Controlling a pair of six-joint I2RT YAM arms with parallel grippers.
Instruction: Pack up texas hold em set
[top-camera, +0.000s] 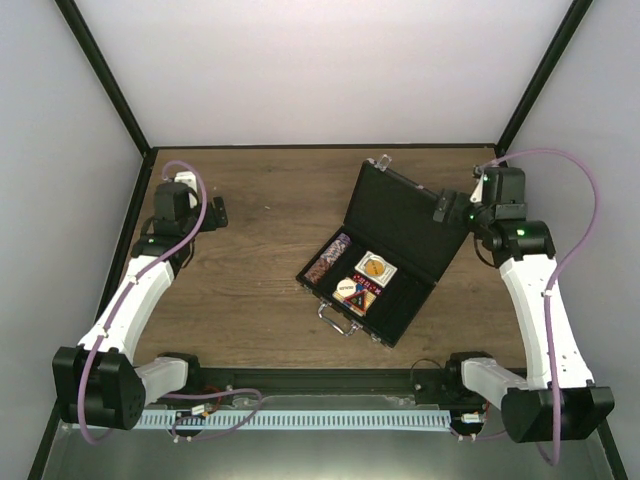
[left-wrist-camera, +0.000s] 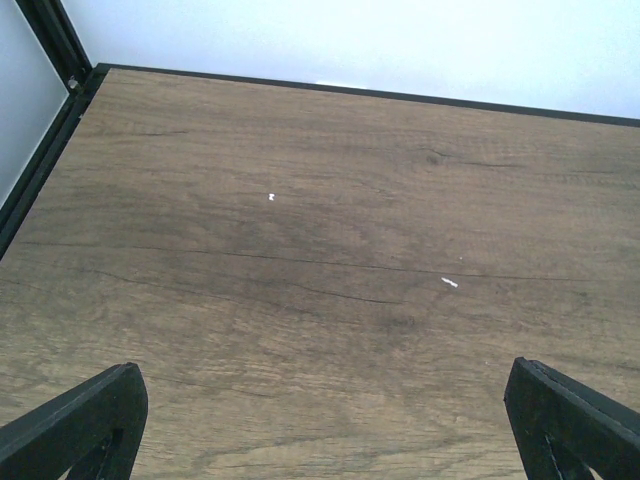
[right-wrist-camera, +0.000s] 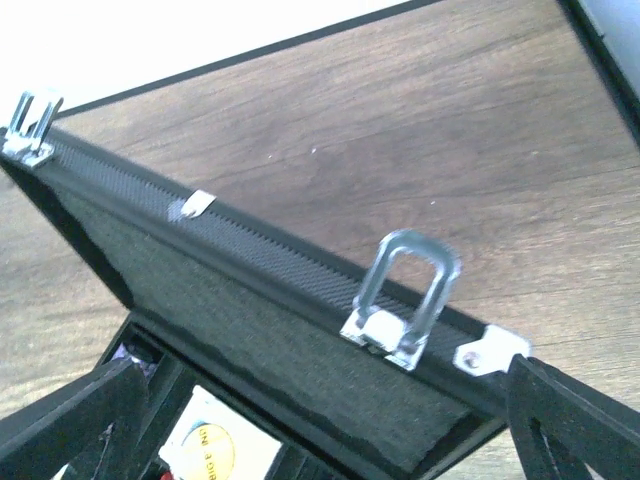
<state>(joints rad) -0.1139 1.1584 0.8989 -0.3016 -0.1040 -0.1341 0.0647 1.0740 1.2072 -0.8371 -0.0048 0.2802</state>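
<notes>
The black case (top-camera: 400, 215) lies open mid-table, its lid raised toward the back right. Its tray holds a row of chips (top-camera: 330, 258), a white square piece with an orange disc (top-camera: 376, 268), a white round button (top-camera: 349, 288) and a red-black triangle (top-camera: 364, 297). The silver handle (top-camera: 340, 320) faces front. My right gripper (top-camera: 445, 208) is open at the lid's right corner. In the right wrist view the lid (right-wrist-camera: 250, 320) and its silver latch (right-wrist-camera: 405, 300) lie between the spread fingers (right-wrist-camera: 560, 420). My left gripper (top-camera: 218, 213) is open and empty over bare wood (left-wrist-camera: 320, 250).
Black frame posts and white walls close in the table on the left, right and back. A second latch (right-wrist-camera: 30, 125) sticks up at the lid's far corner. A cable tray (top-camera: 300, 415) runs along the near edge between the arm bases.
</notes>
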